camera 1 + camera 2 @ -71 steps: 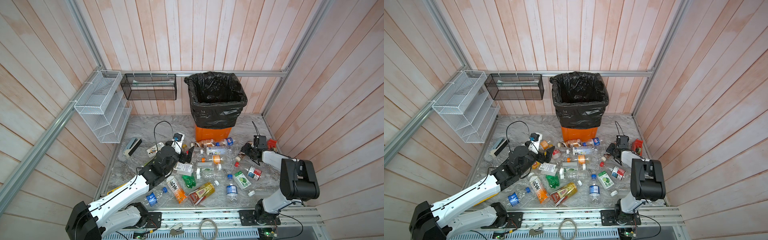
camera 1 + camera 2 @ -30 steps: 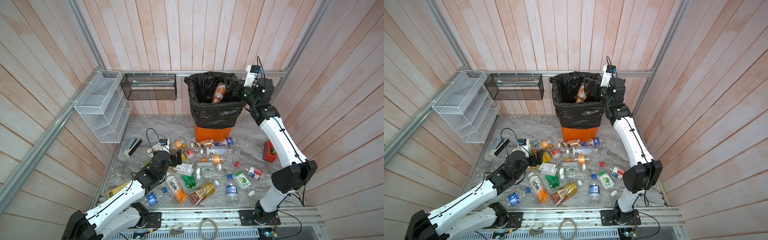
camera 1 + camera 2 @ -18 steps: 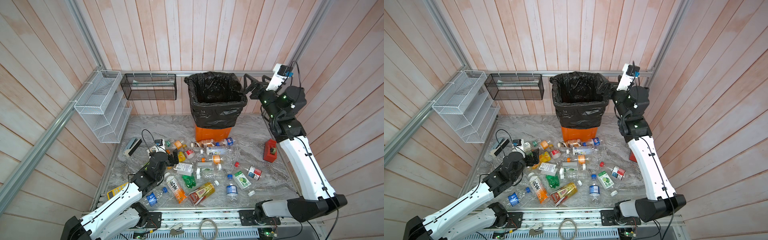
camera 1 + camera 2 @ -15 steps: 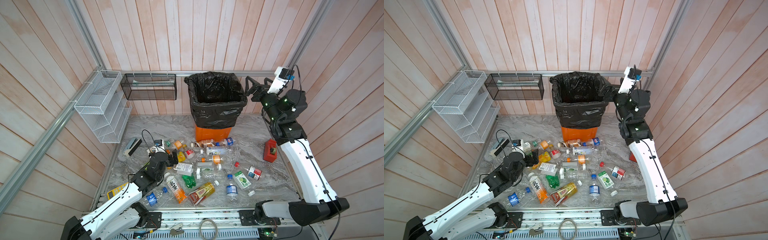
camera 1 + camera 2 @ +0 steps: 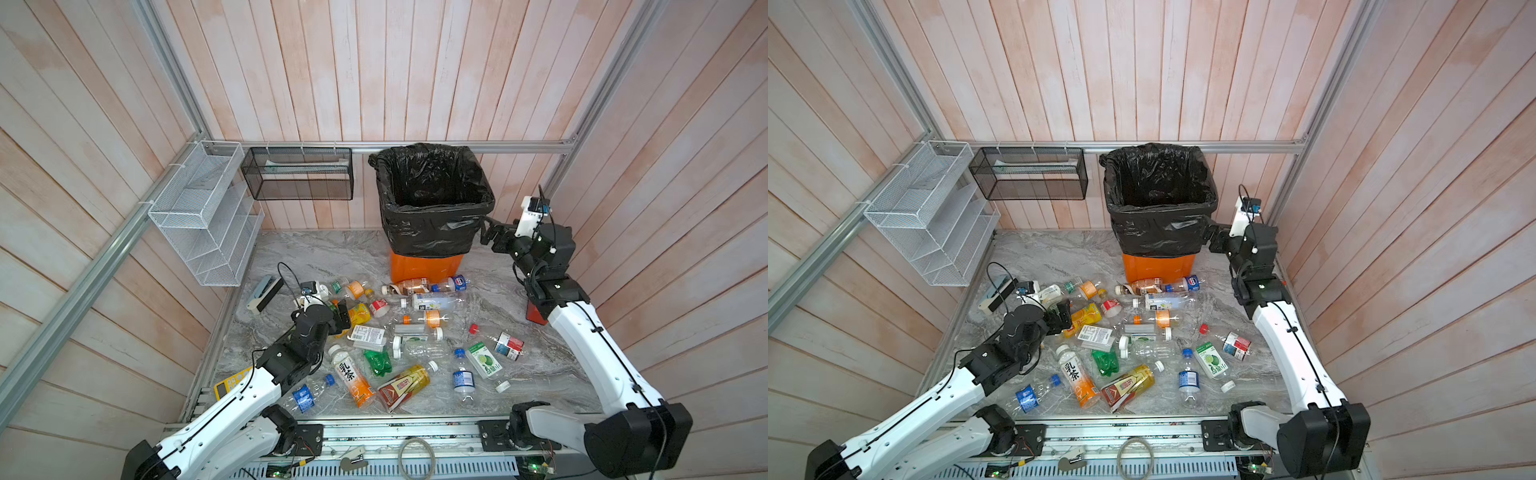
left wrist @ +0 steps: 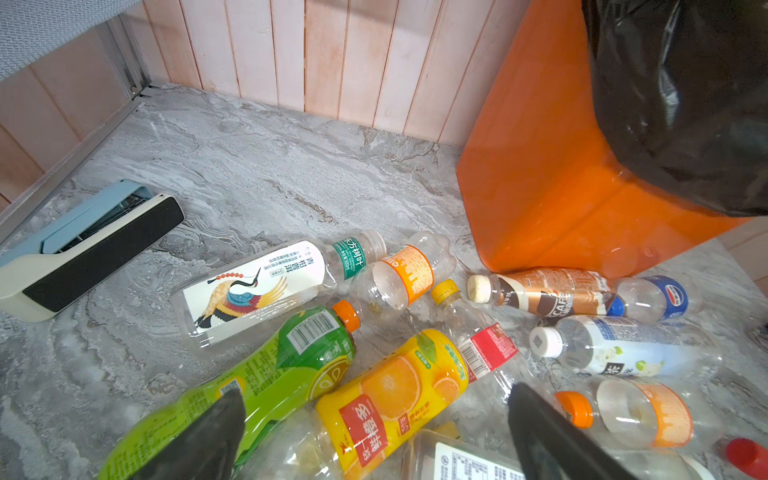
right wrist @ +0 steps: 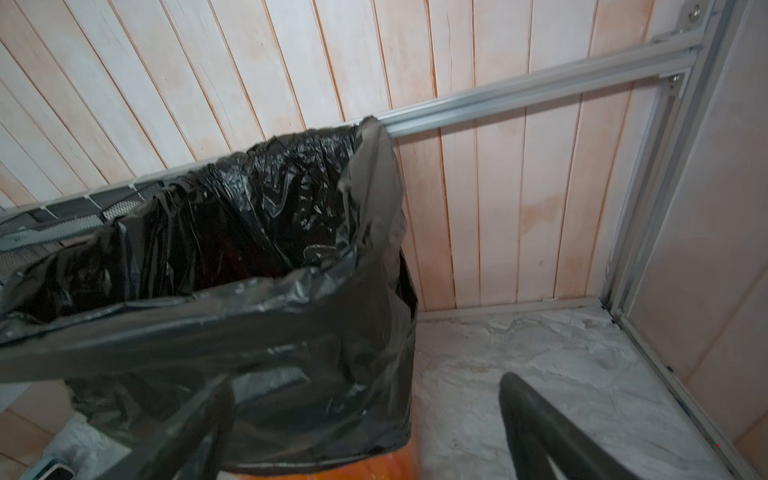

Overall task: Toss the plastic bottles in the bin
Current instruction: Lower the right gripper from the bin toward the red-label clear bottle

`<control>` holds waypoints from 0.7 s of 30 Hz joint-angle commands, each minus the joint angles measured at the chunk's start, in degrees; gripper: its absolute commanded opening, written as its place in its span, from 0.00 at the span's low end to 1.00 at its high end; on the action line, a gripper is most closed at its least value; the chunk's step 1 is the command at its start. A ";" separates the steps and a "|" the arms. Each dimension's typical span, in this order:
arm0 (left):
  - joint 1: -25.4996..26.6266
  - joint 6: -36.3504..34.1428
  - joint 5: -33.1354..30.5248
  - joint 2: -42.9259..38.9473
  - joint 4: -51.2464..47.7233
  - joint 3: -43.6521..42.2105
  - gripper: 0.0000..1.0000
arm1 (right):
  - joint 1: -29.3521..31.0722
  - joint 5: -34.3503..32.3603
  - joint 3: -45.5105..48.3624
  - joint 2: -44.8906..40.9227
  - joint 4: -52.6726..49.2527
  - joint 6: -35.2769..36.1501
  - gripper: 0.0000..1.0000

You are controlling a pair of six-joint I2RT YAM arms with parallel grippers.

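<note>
While bottles [image 5: 348, 374] litter the floor [image 5: 316, 253], right pincer [image 5: 483, 230] (jaws apart) beside bin [image 5: 424, 266]

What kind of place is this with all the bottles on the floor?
Probably a robot practice booth, not a home: wooden plank walls in a metal frame, two robot arms fixed to a rail, and plastic bottles scattered near an orange bin.

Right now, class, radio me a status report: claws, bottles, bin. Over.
Left claw open, empty, low over the yellow juice bottle. Right claw open, empty, beside the bin. Plastic bottles litter the floor. Nothing blocks the bin's mouth.
</note>
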State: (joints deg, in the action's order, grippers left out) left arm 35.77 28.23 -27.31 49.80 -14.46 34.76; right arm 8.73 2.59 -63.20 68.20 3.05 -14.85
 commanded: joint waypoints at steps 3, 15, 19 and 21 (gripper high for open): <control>-0.28 -1.25 1.90 -0.60 -0.42 -0.48 1.00 | -0.97 -2.51 8.23 -3.42 -0.25 -1.93 0.99; 0.54 -5.37 5.29 3.50 2.20 0.84 1.00 | -2.88 -12.54 20.06 -9.57 -15.50 -20.97 0.99; 1.01 -6.02 5.15 4.58 3.18 0.72 1.00 | -3.16 -13.45 20.81 -12.15 -21.60 -27.86 0.99; 1.12 -6.55 5.29 4.99 3.84 0.48 0.99 | -3.22 -12.83 21.03 -13.37 -24.77 -31.15 0.99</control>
State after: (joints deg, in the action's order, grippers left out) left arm 36.56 23.42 -22.74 54.15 -12.69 34.74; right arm 5.82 -8.45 -42.83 57.04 -14.59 -38.04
